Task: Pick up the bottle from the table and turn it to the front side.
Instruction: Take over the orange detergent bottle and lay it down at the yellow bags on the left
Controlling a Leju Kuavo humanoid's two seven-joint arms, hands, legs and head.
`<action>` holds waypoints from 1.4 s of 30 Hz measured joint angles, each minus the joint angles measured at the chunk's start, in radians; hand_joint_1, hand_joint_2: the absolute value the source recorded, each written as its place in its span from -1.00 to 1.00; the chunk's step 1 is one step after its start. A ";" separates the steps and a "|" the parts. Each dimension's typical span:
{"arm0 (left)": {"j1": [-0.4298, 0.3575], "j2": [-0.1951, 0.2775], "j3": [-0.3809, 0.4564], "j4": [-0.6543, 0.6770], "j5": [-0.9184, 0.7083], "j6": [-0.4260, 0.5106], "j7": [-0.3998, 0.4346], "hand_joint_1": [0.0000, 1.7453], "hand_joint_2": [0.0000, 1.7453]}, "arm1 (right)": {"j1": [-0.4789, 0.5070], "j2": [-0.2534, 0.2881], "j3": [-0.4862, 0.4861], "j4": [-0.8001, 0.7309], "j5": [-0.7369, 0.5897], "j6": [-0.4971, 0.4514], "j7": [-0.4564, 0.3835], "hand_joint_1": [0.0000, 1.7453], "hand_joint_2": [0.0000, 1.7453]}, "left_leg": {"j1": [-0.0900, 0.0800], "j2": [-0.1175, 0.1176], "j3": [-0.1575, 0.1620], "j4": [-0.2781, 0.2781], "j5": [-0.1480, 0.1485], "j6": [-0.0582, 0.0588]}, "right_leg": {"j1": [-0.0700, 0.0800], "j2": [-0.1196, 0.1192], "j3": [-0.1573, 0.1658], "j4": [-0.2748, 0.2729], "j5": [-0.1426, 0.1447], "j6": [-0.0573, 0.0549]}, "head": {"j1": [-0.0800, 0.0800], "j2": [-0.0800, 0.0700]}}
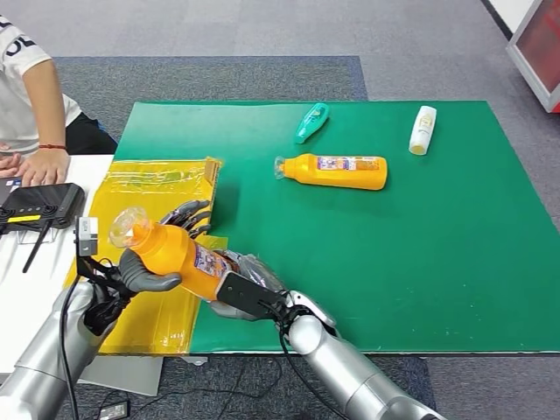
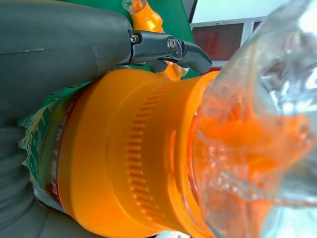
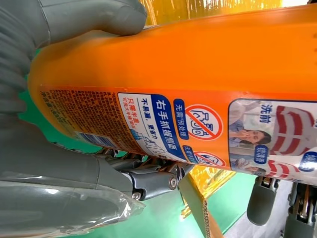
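Above the bench's (image 1: 396, 262) near left edge, both left hand (image 1: 132, 271) and right hand (image 1: 248, 289) grip the orange bottle (image 1: 168, 249), clear cap pointing left.

You are looking at two orange bottles (image 1: 173, 254) (image 1: 333, 171), one teal bottle (image 1: 311, 122) and one white bottle (image 1: 423, 129).

Grey carpet floor (image 1: 277, 31) all around, with a darker grey strip (image 1: 218, 79) just behind the table. The tabletop's got a big green mat (image 1: 423, 262) on it, with a white surface (image 1: 26, 289) off to the left. Something red and white (image 1: 538, 44) sits in the far right corner. Lighting's pretty even, no harsh shadows.
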 joint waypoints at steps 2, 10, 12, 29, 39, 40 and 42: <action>0.000 0.000 0.000 0.001 0.000 0.000 0.000 1.00 1.00 | 0.000 0.000 0.000 0.000 0.000 0.000 0.000 1.00 1.00 | 0.000 0.000 0.000 0.000 0.000 0.000 | 0.000 0.000 0.000 0.000 0.000 0.000 | 0.000 0.000; 0.000 0.000 0.000 0.003 0.000 -0.002 0.000 1.00 1.00 | 0.000 0.000 0.000 0.000 -0.001 0.000 0.001 1.00 1.00 | 0.000 0.000 0.000 0.000 0.000 0.000 | 0.000 0.000 0.000 0.000 0.000 0.000 | 0.000 0.000; 0.000 -0.001 0.000 0.003 0.000 -0.002 0.000 1.00 1.00 | 0.000 0.000 0.000 0.000 -0.001 0.001 0.001 1.00 1.00 | 0.000 0.000 0.000 0.000 0.000 0.000 | 0.000 0.000 0.000 0.000 0.000 0.000 | 0.000 0.000; -0.001 -0.008 0.000 0.005 0.000 0.000 0.000 0.90 1.00 | 0.000 0.003 0.006 0.001 -0.001 0.002 0.001 0.56 1.00 | 0.000 0.000 0.000 0.000 0.000 0.000 | 0.000 0.000 0.000 0.000 0.000 0.000 | 0.000 0.000; 0.010 -0.008 0.000 0.008 -0.015 0.002 -0.002 1.00 1.00 | -0.003 0.008 0.009 0.002 -0.001 0.002 -0.003 -1.00 1.00 | 0.000 0.000 0.000 0.000 0.000 0.000 | 0.000 0.000 -0.001 0.000 0.000 0.000 | 0.000 0.000; 0.012 -0.007 0.000 0.008 -0.017 0.002 -0.002 1.00 1.00 | -0.003 0.008 0.009 0.002 -0.001 0.002 -0.003 -1.00 1.00 | 0.000 0.000 0.000 0.000 0.000 0.000 | 0.000 0.000 -0.001 0.000 0.000 0.000 | 0.000 0.000; 0.017 -0.006 0.001 0.008 -0.020 0.002 -0.003 1.00 1.00 | -0.004 0.008 0.009 0.002 -0.001 0.002 -0.003 -1.00 1.00 | 0.000 0.000 0.000 0.000 0.000 0.000 | 0.000 0.000 -0.001 0.000 0.000 0.000 | 0.000 0.000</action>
